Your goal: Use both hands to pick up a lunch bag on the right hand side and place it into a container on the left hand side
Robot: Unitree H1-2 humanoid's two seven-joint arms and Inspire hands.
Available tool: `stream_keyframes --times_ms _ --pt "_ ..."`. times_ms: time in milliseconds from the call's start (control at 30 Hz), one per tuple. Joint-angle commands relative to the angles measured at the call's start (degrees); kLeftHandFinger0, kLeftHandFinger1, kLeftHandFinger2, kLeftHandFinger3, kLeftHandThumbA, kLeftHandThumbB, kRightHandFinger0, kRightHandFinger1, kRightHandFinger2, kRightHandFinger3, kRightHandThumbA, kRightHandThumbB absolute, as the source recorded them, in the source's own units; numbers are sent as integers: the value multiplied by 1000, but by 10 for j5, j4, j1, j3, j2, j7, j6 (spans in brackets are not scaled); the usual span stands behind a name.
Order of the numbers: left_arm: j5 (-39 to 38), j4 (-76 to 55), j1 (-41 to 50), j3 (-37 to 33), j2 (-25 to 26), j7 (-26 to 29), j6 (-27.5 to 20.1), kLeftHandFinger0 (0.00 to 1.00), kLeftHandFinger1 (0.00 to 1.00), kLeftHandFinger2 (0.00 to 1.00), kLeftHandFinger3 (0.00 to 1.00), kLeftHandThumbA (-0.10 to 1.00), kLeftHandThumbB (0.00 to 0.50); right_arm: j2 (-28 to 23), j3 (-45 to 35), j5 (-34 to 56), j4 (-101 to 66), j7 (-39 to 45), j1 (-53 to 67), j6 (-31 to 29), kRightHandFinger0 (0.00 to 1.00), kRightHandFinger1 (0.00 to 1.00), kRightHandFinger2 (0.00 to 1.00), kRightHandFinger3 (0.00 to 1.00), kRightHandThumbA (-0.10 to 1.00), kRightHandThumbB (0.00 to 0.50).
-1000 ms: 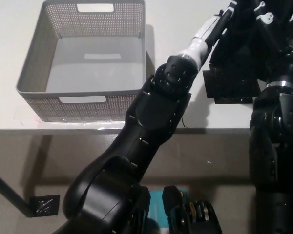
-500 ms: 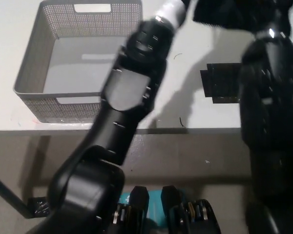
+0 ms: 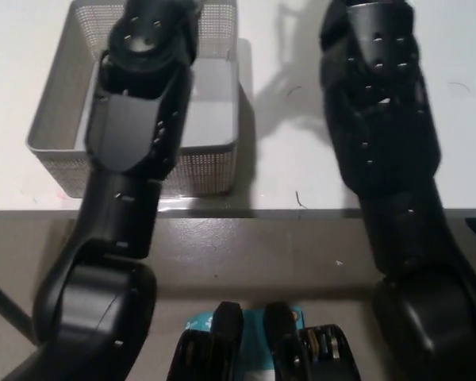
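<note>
You see both arms raised over the table (image 3: 285,167) and basket (image 3: 214,163); hands and bag lie out of frame, so grip and progress can't be told.

Two black arms fill the frame: the left arm (image 3: 131,151) on the left side and the right arm (image 3: 385,135) on the right side, both built from glossy, rounded shell segments joined at visible seams. Small pale screw heads dot the casings, clustered near the top of each arm and along the flat panels. The left arm shows a flatter, squared panel in its middle and a bulbous rounded housing at the lower left of the frame; the right arm widens into a similar rounded housing at the lower right.
</note>
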Motion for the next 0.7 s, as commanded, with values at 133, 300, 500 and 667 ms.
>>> stream_keyframes --times_ms 133,300,500,667 --pt "-80 -183 56 53 48 -32 26 1000 1000 1000 1000 1000 293 115 74 -45 111 29 -45 -13 1000 1000 1000 1000 1000 166" --pt "-93 -232 110 93 72 -16 54 1000 1000 1000 1000 1000 373 157 87 -48 183 34 -66 -22 1000 1000 1000 1000 1000 160" --pt "-106 -244 158 124 108 -28 63 1000 1000 1000 1000 1000 403 164 152 19 310 45 -108 -102 1000 1000 1000 1000 1000 185" --pt "-98 -216 171 126 115 -28 37 1000 1000 1000 1000 1000 348 164 183 73 369 46 -123 -128 1000 1000 1000 1000 1000 207"
